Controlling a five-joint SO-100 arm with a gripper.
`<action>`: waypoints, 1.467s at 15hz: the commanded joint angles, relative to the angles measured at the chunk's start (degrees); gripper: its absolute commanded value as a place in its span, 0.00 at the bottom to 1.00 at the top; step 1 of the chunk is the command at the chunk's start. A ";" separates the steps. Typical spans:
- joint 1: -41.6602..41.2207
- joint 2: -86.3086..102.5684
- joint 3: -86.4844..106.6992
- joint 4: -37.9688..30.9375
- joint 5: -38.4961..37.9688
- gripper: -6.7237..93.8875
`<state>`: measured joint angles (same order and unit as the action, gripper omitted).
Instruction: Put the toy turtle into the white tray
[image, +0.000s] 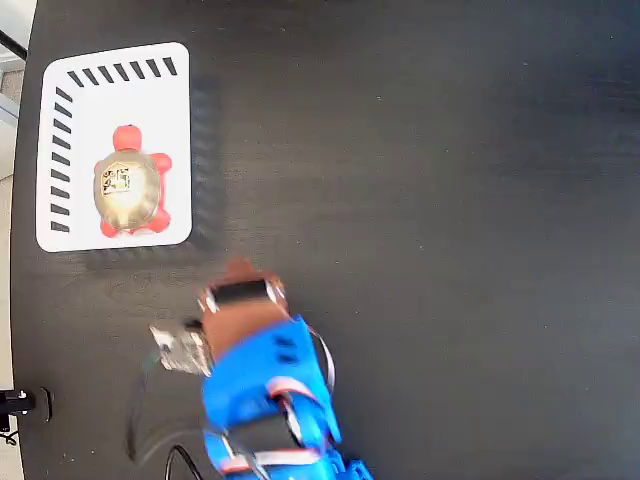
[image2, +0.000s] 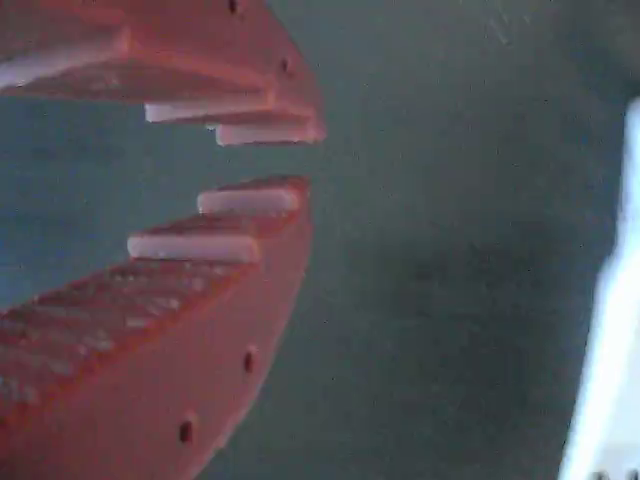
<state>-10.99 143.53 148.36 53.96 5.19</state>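
From the fixed view I read the toy turtle (image: 130, 185) lying inside the white tray (image: 175, 120), head toward its slotted top edge, while my tool (image2: 300, 160), tips slightly apart and empty, hangs over the counter (image: 450, 200) below-right of that tray.

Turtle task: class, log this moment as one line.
turtle: in tray | end effector: open, empty, off tray | task: looks done

The blue arm's pincer (image2: 300, 160) hangs empty, its tips slightly parted
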 joint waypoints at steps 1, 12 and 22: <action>2.02 9.40 4.57 2.72 -0.79 0.07; 6.59 40.52 18.28 18.28 -0.97 0.07; 6.77 42.80 18.90 18.72 -1.23 0.07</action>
<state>-3.87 185.80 167.87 71.89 3.08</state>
